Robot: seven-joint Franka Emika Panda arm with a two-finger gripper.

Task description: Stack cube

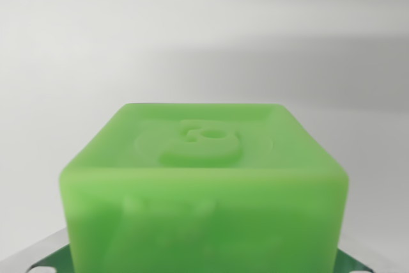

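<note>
We saw the green cube (204, 190) filling the lower middle of the wrist view, close under the camera, with pale blank surface behind it. No second cube showed, so we could not judge whether stacking was done or pending. Its top bore an embossed ring-framed figure, unreadable to us. The gripper's fingertips showed at the bottom edge, on either side of the cube; we could not tell their state.
</note>
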